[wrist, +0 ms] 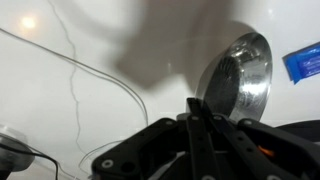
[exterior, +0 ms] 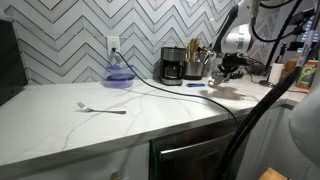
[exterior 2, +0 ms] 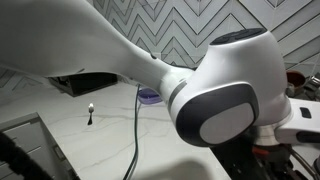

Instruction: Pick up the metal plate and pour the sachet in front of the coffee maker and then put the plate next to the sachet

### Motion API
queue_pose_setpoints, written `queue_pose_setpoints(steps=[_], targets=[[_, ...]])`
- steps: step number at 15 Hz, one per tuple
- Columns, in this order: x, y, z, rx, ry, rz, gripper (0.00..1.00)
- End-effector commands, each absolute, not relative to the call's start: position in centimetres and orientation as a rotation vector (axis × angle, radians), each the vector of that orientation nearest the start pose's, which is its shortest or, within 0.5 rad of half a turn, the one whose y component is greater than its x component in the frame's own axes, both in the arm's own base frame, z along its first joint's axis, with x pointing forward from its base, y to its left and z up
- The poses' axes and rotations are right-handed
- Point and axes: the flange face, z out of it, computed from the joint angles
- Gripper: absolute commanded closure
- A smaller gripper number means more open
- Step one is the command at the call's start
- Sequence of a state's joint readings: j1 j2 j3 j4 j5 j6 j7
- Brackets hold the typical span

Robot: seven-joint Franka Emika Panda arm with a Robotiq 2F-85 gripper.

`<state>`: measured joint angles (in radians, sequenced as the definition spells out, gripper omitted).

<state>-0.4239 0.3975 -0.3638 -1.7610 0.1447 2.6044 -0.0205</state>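
Note:
In the wrist view my gripper (wrist: pixel 193 102) is shut on the rim of the metal plate (wrist: pixel 240 75), a small shiny round dish held tilted steeply above the white counter. The sachet (wrist: pixel 302 62), a small bright blue packet, lies flat on the counter beside the plate, apart from it. In an exterior view my gripper (exterior: pixel 228 67) hangs low over the counter to the right of the coffee maker (exterior: pixel 172 66), a black machine with silver trim. A blue speck that may be the sachet (exterior: pixel 198 85) lies in front of the machine. The plate is too small to make out there.
A silver utensil container (exterior: pixel 196 60) stands between the coffee maker and my gripper. A blue-purple bowl (exterior: pixel 120 75) sits by the tiled wall and a fork (exterior: pixel 100 108) lies mid-counter. A black cable (exterior: pixel 170 92) trails across the counter. My arm (exterior 2: pixel 200 85) blocks most of an exterior view.

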Motion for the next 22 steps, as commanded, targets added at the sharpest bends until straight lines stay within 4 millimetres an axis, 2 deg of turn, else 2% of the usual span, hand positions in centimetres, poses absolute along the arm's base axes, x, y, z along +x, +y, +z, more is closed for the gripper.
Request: queue_pose_setpoints(steps=[1,8,15,19,22], targets=[[50.0,-46.2,41.0,-2.969,1.248,-0.550,0.99],[49.8,-46.0,41.6,-2.923,1.169,-0.330,0.99],[50.6,-43.2,41.3,-2.762,0.940,-0.191,0.99],[51.4,-41.7,40.1,-2.703,0.850,-0.115,0.99],[51.9,-41.6,38.6,-2.651,0.812,-0.047,0.99]])
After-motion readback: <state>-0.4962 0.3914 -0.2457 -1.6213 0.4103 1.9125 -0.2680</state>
